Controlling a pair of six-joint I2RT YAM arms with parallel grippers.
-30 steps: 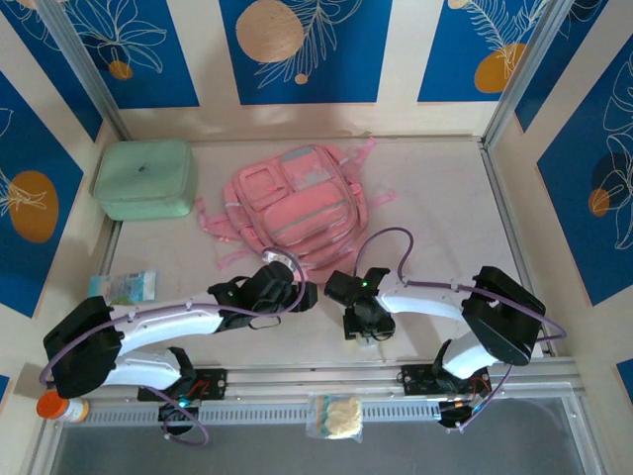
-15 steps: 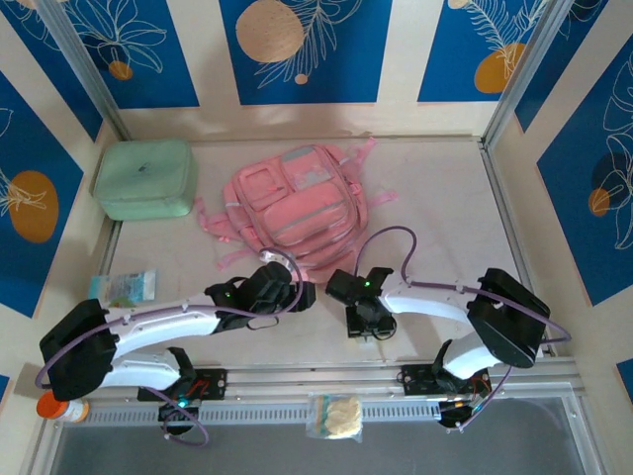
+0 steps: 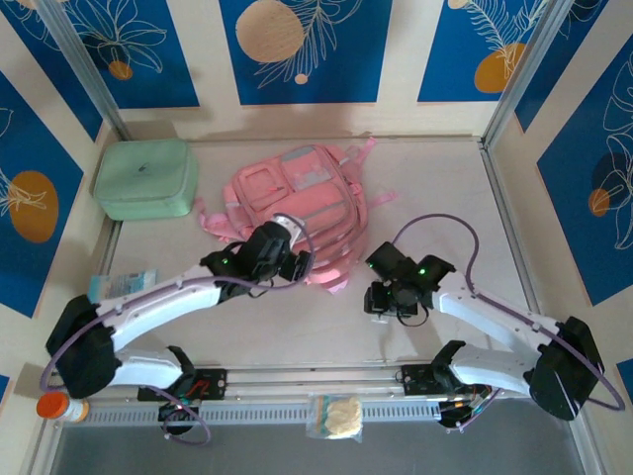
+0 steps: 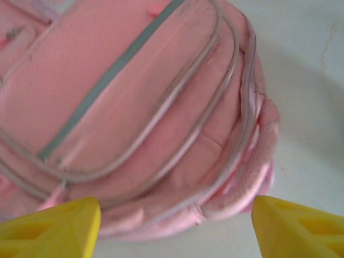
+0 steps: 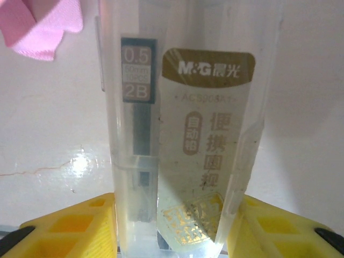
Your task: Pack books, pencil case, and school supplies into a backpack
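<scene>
The pink backpack [image 3: 292, 203] lies flat at the table's middle back, front pockets up. My left gripper [image 3: 294, 265] hangs open over its near edge; in the left wrist view the yellow fingertips [image 4: 54, 226] stand wide apart on either side of the backpack's [image 4: 134, 107] rounded end. My right gripper [image 3: 381, 305] is to the right of the backpack, above bare table. It is shut on the school supplies item [image 5: 188, 134], a clear oblong plastic box with a printed label, upright between the yellow fingers [image 5: 70, 226]. The books and the pencil case are out of view.
A mint-green zip case [image 3: 144, 178] sits at the back left. A teal packet [image 3: 124, 287] lies by the left wall, an orange-capped bottle [image 3: 61, 407] at the near left corner, a small clear bag [image 3: 336, 416] on the front rail. A pink strap end [image 5: 43, 27] lies beside the held box.
The left arm reached forward so its gripper is now over the backpack's near edge. The right arm swung right and away from the front rail, its jaws narrowing onto the clear box.
</scene>
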